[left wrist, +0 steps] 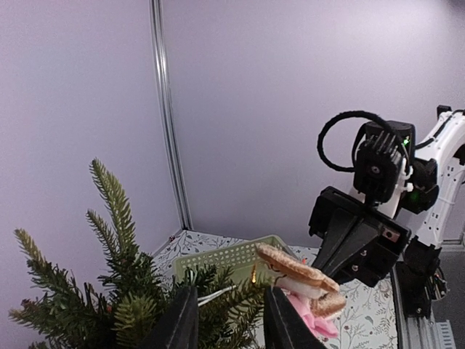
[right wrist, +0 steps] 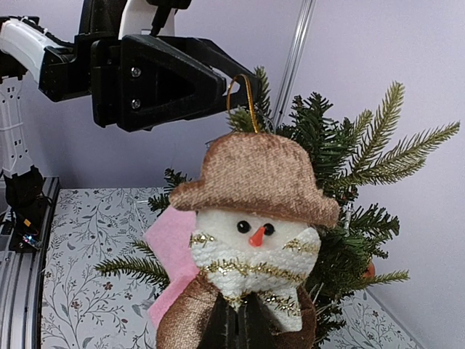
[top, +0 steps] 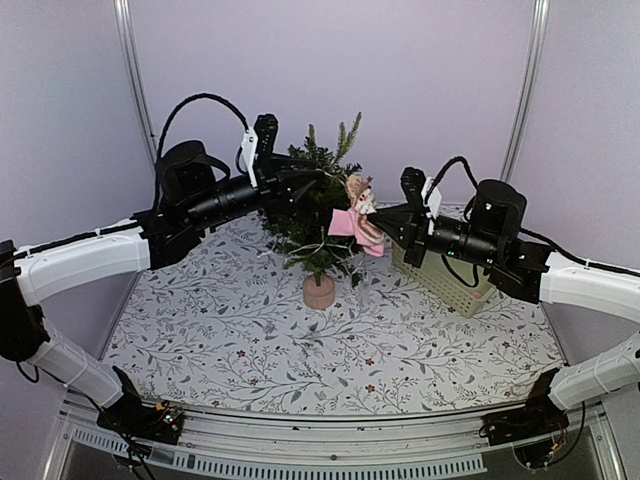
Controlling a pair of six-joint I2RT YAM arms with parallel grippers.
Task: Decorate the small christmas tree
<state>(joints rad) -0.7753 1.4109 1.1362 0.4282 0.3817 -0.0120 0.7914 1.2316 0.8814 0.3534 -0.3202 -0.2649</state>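
On the worktop, toward twelve o'clock, the small christmas tree stands upright. At its three o'clock my right claw clamps a snowman ornament. My left claw sits part-open in front of the top branches; I cannot tell whether it grips one.

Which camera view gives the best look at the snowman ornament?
The right wrist view: the snowman ornament fills the frame, with face, brown hat and gold loop clear. The top external view shows it small beside the small christmas tree. The left wrist view shows mostly its hat side-on.
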